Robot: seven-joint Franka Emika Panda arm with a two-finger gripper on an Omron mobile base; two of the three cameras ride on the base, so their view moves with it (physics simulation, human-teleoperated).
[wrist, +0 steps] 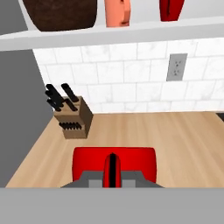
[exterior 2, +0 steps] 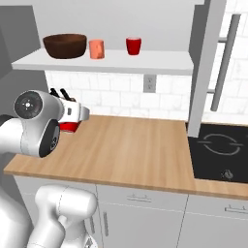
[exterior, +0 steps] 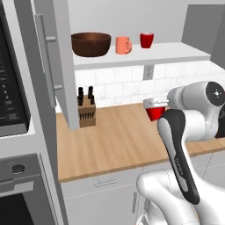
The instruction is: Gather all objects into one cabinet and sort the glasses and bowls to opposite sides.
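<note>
The gripper point(wrist: 113, 171) is clenched on the handle of the red cup point(wrist: 87, 162), held just above the counter point(wrist: 175, 144) at 6 o'clock in the hand view. To shelve it well, lift straight and level past the shelf point(exterior: 176, 53) edge, then set it at 1 o'clock beside the other red cup point(exterior: 146, 40), well apart from the bowl point(exterior: 91, 44) and the mug point(exterior: 122, 45) at 11

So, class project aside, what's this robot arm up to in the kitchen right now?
The gripper is shut on the handle of a red cup above the wooden counter. On the open cabinet's shelf already sit a dark brown bowl, a salmon-orange mug and a second red cup. A knife block stands on the counter.
</note>
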